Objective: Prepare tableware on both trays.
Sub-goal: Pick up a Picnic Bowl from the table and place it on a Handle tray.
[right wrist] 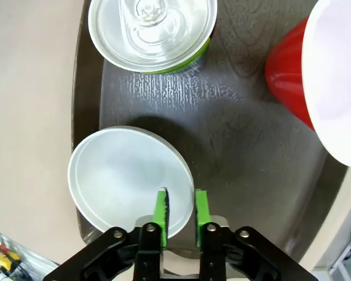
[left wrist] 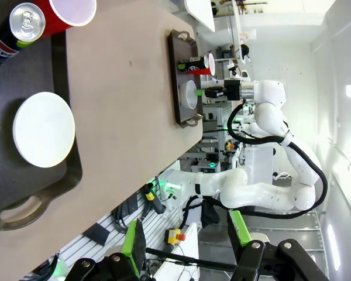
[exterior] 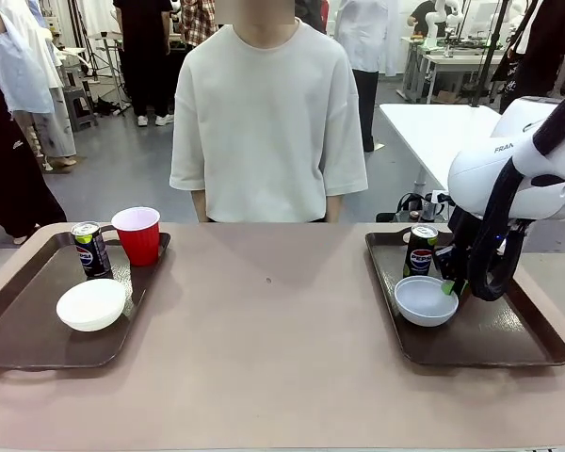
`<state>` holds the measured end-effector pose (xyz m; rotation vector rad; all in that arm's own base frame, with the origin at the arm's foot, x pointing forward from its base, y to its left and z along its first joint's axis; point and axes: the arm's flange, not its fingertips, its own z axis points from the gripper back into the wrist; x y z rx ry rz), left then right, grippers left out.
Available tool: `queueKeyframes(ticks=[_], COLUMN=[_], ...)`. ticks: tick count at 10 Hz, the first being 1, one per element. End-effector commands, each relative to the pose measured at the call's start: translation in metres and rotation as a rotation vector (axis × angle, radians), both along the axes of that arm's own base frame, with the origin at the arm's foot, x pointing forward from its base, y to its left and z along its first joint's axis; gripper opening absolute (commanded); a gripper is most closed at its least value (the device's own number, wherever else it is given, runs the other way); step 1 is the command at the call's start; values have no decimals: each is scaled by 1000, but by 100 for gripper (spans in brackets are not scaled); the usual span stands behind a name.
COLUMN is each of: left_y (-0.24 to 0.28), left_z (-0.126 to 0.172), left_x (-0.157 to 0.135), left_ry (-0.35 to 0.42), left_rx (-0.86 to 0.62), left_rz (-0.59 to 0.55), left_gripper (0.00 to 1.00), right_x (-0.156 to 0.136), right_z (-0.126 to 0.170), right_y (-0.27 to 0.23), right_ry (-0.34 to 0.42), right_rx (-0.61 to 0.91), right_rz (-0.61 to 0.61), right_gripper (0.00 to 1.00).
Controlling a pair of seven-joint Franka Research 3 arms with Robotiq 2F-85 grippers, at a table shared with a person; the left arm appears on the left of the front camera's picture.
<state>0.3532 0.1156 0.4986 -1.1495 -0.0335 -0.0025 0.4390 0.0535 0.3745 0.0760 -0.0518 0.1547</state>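
Note:
The left tray (exterior: 28,330) holds a Pepsi can (exterior: 90,249), a red cup (exterior: 137,234) and a white bowl (exterior: 91,303). On the right tray (exterior: 508,339) stand another can (exterior: 421,250) and a white bowl (exterior: 424,299). My right gripper (exterior: 452,282) hangs low over that bowl's right rim. In the right wrist view its jaws (right wrist: 181,205) straddle the rim of the bowl (right wrist: 120,175), slightly apart, with one pad clear of it; a can (right wrist: 152,29) and a red cup (right wrist: 327,76) stand beyond. My left gripper (left wrist: 184,240) is open and holds nothing, far back from its tray (left wrist: 23,199).
A person in a white shirt (exterior: 268,113) stands at the far edge of the table, hands out of sight. The tan tabletop (exterior: 268,311) stretches between the two trays. The right arm's cables (exterior: 494,254) hang over the right tray.

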Motion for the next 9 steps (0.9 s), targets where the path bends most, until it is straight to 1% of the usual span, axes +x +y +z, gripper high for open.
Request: queueKeyframes(ticks=[1, 2, 3, 4, 5, 6, 7, 8, 9], left_y=[1, 1, 1, 1, 1, 1, 1, 1, 1], left_z=[0, 0, 0, 0, 0, 0, 0, 0, 0], left_x=[-2, -2, -2, -2, -2, -2, -2, -2, -2], left_ry=[-22, -22, -22, -22, -22, -22, -22, -22, -22], left_rx=[-13, -13, -13, -13, -13, -13, -13, -13, -13], left_rz=[-5, -5, -5, -5, -5, -5, -5, -5, -5], left_gripper=[76, 76, 76, 76, 76, 76, 76, 76, 76], right_x=[-2, -6, -10, -14, -17, -22, -24, -26, -30], right_z=[14, 24, 33, 45, 61, 81, 98, 118, 135], right_y=[1, 3, 6, 10, 13, 17, 21, 24, 26], right_ry=[14, 15, 20, 41, 48, 38, 73, 57, 12], right_rx=[-35, -30, -30, 11, 56, 87, 196, 381, 598], right_rz=[-26, -27, -8, 19, 40, 20, 7, -38, -98], right_gripper=[84, 100, 100, 100, 69, 79, 88, 88, 88])
